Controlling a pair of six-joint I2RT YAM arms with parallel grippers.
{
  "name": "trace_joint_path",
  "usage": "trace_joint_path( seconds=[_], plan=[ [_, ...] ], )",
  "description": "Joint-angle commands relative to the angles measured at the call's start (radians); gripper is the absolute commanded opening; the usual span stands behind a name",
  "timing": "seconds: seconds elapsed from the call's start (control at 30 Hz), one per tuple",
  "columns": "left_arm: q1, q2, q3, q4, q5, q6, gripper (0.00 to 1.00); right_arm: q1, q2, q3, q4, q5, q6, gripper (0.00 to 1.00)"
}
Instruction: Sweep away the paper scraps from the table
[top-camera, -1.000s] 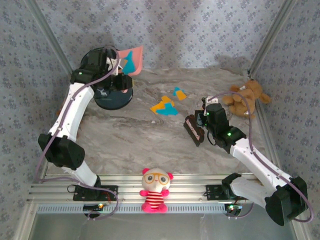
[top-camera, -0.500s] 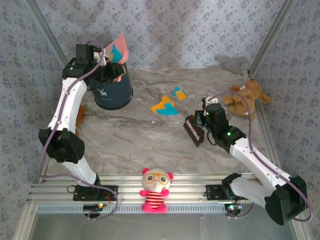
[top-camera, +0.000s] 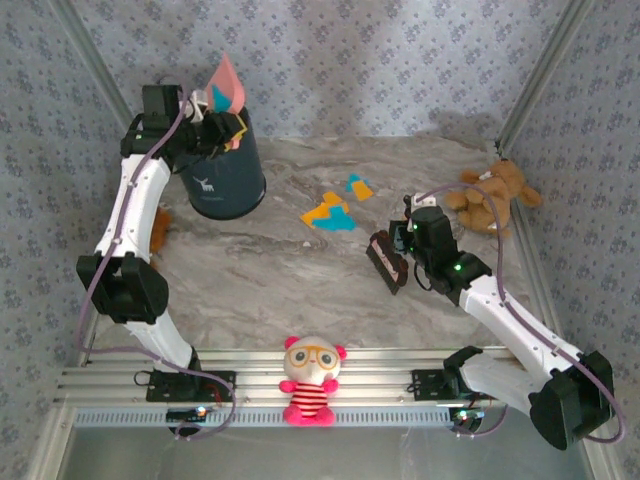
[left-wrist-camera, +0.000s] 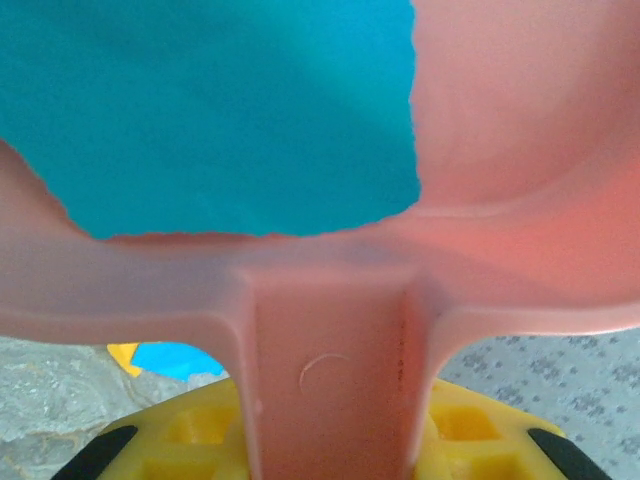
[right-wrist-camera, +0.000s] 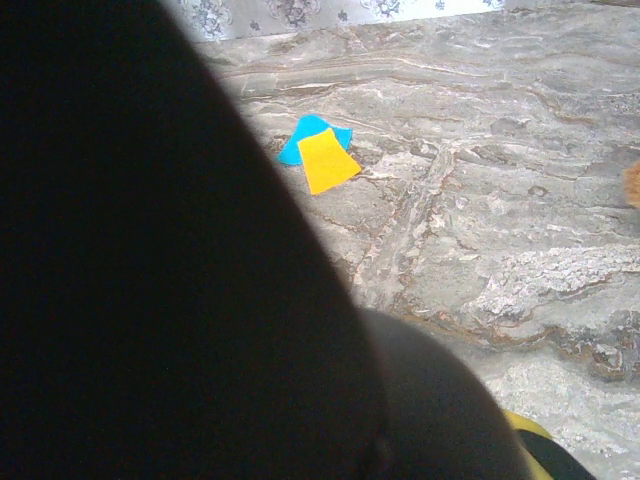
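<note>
My left gripper (top-camera: 213, 130) is shut on the handle of the pink dustpan (top-camera: 228, 84), which stands tipped steeply above the dark blue bin (top-camera: 226, 178). In the left wrist view the dustpan handle (left-wrist-camera: 330, 365) runs between my yellow fingers (left-wrist-camera: 190, 432), and a teal scrap (left-wrist-camera: 210, 110) lies against the pan's inside. Orange and teal paper scraps (top-camera: 328, 212) lie mid-table, with a smaller pair (top-camera: 358, 185) behind them. My right gripper (top-camera: 407, 240) is shut on a dark brush (top-camera: 387, 260) held above the table (top-camera: 300, 290). The right wrist view has a teal and yellow scrap (right-wrist-camera: 320, 152) ahead.
A brown teddy bear (top-camera: 497, 190) lies at the far right corner. A pink striped doll (top-camera: 312, 382) sits on the near rail. A brown object (top-camera: 158, 228) lies by the left wall. Patterned walls close in the table's back and sides.
The left arm has swung the dustpan up and leftward, tilting it steeper over the bin. The right arm and brush have not moved.
</note>
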Motion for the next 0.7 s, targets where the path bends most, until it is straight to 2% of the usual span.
trace_joint_path(
  seconds=[0.0,0.67],
  plan=[
    [0.012,-0.005,-0.017,0.097,0.037,-0.080,0.00,-0.007,-0.002,0.027,0.007,-0.008,0.024,0.00],
    [0.044,-0.018,-0.182,0.486,0.157,-0.454,0.00,-0.015,0.010,0.033,0.000,-0.019,0.031,0.00]
  ],
)
